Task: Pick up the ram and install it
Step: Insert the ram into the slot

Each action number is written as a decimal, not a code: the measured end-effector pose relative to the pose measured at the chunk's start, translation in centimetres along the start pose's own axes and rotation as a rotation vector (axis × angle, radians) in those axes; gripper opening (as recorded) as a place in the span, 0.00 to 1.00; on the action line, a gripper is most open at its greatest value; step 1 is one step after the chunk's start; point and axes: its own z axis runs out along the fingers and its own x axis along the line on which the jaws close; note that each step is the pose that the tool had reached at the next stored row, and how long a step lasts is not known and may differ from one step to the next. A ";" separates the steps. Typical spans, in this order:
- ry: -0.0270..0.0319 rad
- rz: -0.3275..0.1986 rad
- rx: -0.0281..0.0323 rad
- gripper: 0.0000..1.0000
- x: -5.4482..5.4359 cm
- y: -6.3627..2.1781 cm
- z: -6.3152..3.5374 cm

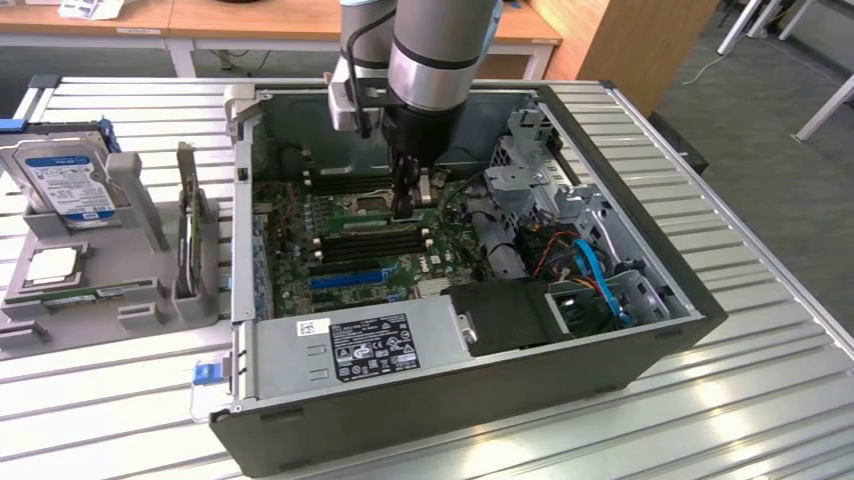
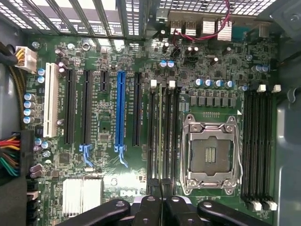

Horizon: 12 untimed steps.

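Counted: 1 arm, 1 gripper [image 1: 410,200] w/ 2 fingers [image 2: 151,207], 1 open PC case [image 1: 534,400] on the slatted desk [image 1: 747,420], 1 CPU socket [image 2: 210,157], 2 banks of black memory slots [image 2: 259,146], 1 blue slot [image 2: 121,113]. The ram [image 2: 160,136] is seen edge-on in the wrist view, a long thin green strip, standing along the slot bank just beside the socket; the fingers are pressed together on its end, pinching it. At ext. view's left 1 other green stick [image 1: 100,293] lies in a grey holder [image 1: 147,200]

Pincer [image 2: 161,184] base beyond the edge
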 end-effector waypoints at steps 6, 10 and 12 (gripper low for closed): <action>0.0002 0.000 0.0000 0.11 0.0 -0.01 0.63; 0.0000 0.000 0.0000 0.11 0.1 -0.02 1.12; 0.0000 0.000 0.0000 0.11 0.1 -0.02 1.36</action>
